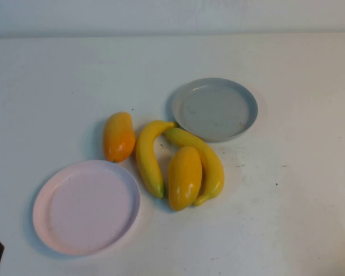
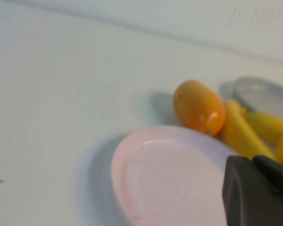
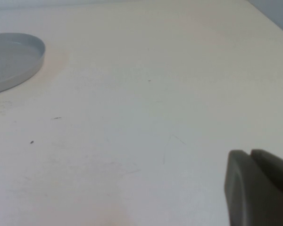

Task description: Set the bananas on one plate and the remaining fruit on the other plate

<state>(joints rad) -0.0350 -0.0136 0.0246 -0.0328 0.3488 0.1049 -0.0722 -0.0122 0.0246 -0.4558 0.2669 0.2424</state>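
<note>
Nothing has yet been sorted on the white table [image 1: 287,218]: the grey plate [image 1: 215,109] and the pale pink plate [image 1: 86,207] are both seen bare, and all four fruits lie on the tabletop between them. One mango-like fruit [image 1: 118,136] is found just beyond the pink plate's far rim, while the second mango-like fruit [image 1: 184,177] is wedged between the two bananas, the left banana [image 1: 149,156] curving along one side and the right banana [image 1: 202,162] arching round the other, their upper tips meeting close to the grey plate's near edge. The whole job is judged to remain: two bananas for the grey plate, two oval fruits for the pink. The left gripper [image 2: 259,188] is held well above the table at the near-left corner, to the left of the pink plate, its jaws clenched on nothing; the right gripper [image 3: 259,186] is parked over bare table well right of the grey plate, likewise clenched and empty. Neither arm is properly shown from above, only a dark sliver at the lower-left edge. In the left wrist view, the fruit cluster is partly masked by the gripper.
</note>
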